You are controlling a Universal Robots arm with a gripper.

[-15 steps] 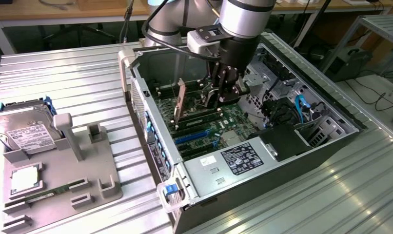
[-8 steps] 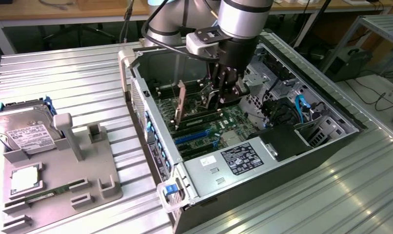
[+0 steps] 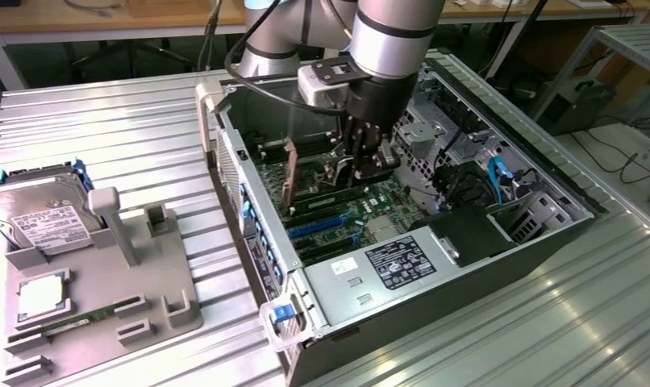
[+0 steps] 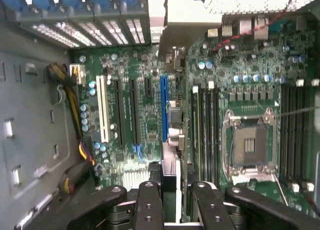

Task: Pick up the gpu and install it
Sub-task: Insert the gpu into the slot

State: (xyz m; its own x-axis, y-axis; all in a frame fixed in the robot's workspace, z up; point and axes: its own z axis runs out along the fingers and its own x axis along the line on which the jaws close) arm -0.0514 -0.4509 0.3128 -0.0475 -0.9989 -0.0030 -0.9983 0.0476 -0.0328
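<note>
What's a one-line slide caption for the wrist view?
Gripper holds the gpu edge-on over the motherboard, beside the blue expansion slot.

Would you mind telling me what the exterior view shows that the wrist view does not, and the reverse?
Exterior view alone: the hard drive and the grey holder on the ribbed table, outside the computer case.
Wrist view alone: the empty CPU socket and the white expansion slot.
Both: the hand gripping the gpu edge-on over the motherboard, near the blue slot.
</note>
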